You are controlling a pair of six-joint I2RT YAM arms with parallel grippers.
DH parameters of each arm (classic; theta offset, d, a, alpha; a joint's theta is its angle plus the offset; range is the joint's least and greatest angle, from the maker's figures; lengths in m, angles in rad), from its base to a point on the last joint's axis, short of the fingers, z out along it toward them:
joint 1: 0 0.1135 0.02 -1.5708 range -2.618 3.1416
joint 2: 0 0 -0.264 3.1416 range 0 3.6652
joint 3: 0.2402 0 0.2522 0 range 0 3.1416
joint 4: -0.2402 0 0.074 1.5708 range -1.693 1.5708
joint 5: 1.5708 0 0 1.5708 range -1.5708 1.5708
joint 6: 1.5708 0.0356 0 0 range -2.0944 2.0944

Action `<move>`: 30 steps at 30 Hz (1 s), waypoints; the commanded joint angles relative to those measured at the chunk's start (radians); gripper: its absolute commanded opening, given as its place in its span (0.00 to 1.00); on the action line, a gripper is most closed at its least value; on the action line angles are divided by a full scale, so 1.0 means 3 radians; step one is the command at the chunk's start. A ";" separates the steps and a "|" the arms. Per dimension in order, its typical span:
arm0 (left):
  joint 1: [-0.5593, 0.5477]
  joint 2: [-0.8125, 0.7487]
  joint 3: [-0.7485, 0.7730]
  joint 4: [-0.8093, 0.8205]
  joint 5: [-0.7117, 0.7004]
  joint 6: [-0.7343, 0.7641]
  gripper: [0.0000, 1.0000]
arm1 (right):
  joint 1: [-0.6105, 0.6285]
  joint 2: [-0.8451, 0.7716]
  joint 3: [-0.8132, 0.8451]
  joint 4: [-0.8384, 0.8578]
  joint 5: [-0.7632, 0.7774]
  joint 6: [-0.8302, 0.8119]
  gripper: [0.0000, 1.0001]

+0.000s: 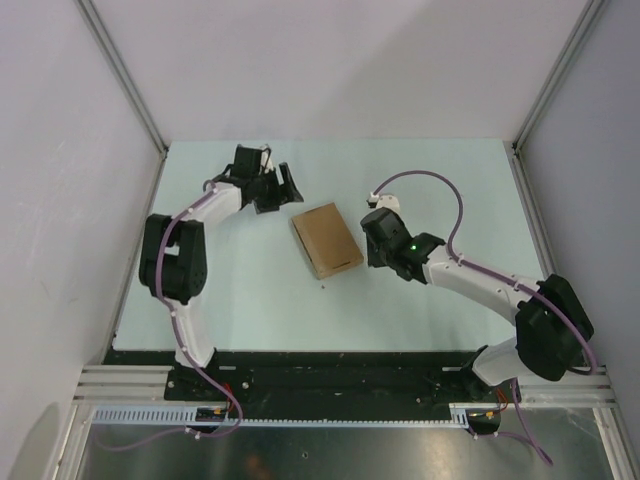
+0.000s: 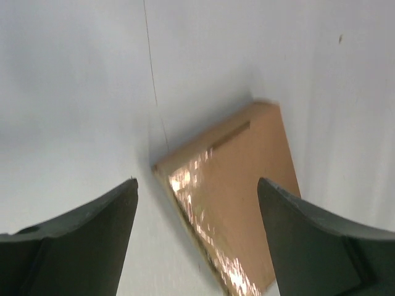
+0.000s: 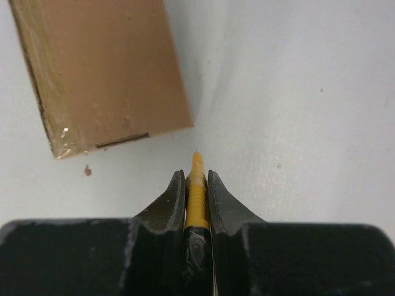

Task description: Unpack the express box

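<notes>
While you look down from the top camera, the express box point(image 1: 326, 240) lies flat near the middle of the table point(image 1: 230, 300), turned at an angle, with a gripper on each side. Your left gripper point(image 1: 287, 192) sits just off the box's far-left corner. In the left wrist view that gripper point(image 2: 197, 185) has its fingers spread wide with nothing between them, and the box point(image 2: 234, 191) lies ahead, a corner pointing toward the gap. A glossy taped edge runs along the box's side there, and a thin slit marks the lid's seam.

Your right gripper point(image 1: 378, 243) sits just beside the box's right long edge. In the right wrist view its fingers point(image 3: 176, 197) are pinched tight on the yellow utility knife point(image 3: 196, 191), whose thin tip pokes out ahead of the gripper point(image 3: 196, 176). That tip is near the box's point(image 3: 105, 68) closest corner but apart from it, with a strip of bare table between. A small brown crumb point(image 3: 87, 170) lies just off the taped corner.

You have open table on the near side of the box, toward the arm bases, and more beyond its far edge up to the back wall point(image 1: 350, 70).
</notes>
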 commanded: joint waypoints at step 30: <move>-0.0178 -0.0392 -0.1263 0.0131 0.0515 0.0053 0.63 | -0.0727 0.0705 0.0099 0.1438 -0.0952 -0.0529 0.00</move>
